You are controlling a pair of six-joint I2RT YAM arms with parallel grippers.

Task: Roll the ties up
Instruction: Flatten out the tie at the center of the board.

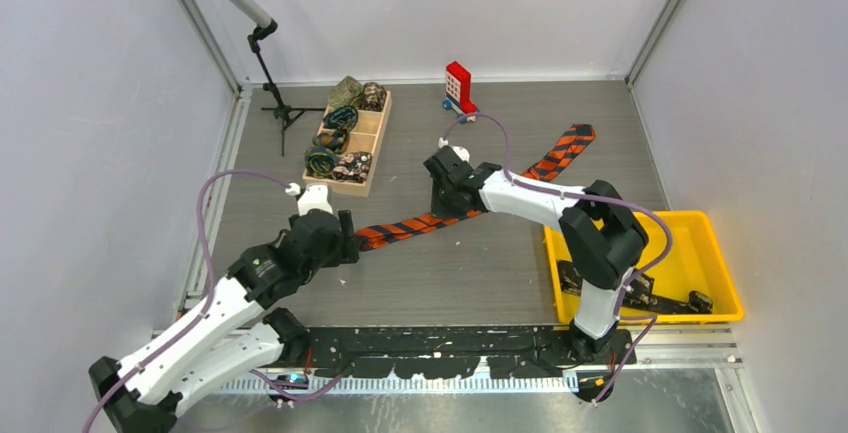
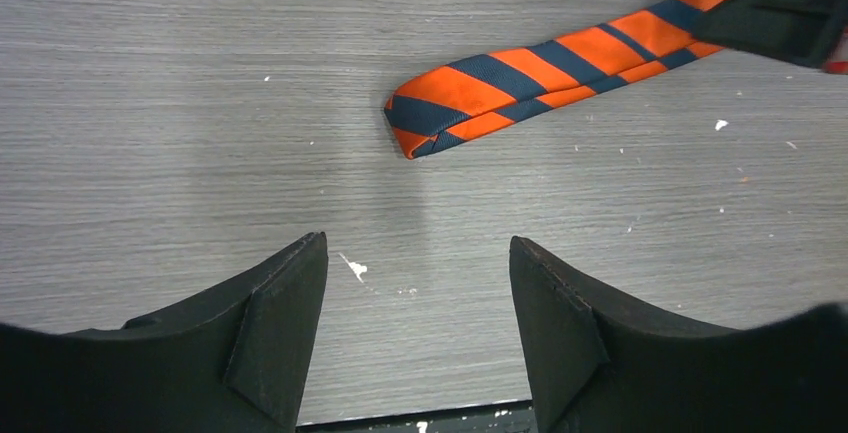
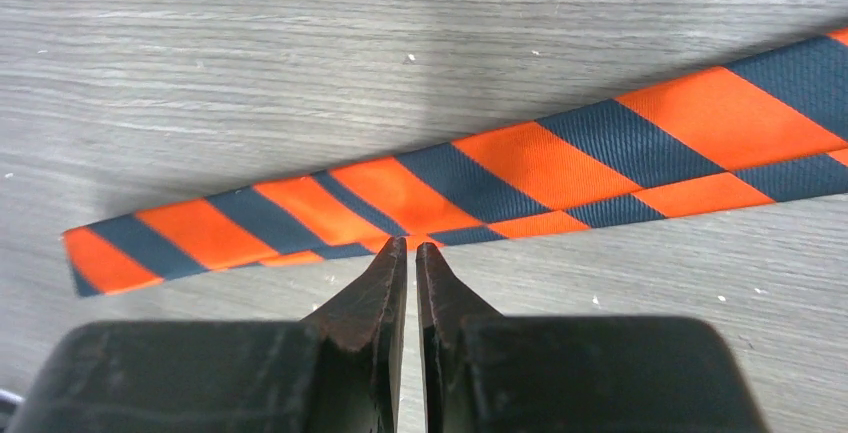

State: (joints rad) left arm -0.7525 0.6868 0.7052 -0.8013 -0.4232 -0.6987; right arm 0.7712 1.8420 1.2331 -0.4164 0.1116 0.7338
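One of the ties [image 1: 560, 158], orange with dark stripes, lies flat and diagonal across the grey table. Its narrow end [image 2: 450, 113] points at my left gripper [image 2: 418, 253], which stands open just short of that end with bare table between its fingers; the top view puts this gripper [image 1: 348, 238] at the tie's left tip. My right gripper [image 3: 411, 246] is shut, its tips on the near edge of the tie [image 3: 560, 153] a little way along the narrow part. From above, the right gripper [image 1: 440, 203] covers that stretch of tie.
A wooden tray [image 1: 380, 143] at the back left holds several rolled ties [image 1: 322, 160]. A red-and-white toy block [image 1: 458, 85] stands at the back. A yellow bin [image 1: 720, 253] at the right holds a dark tie [image 1: 640, 298]. A microphone stand [image 1: 275, 83] is in the back left corner.
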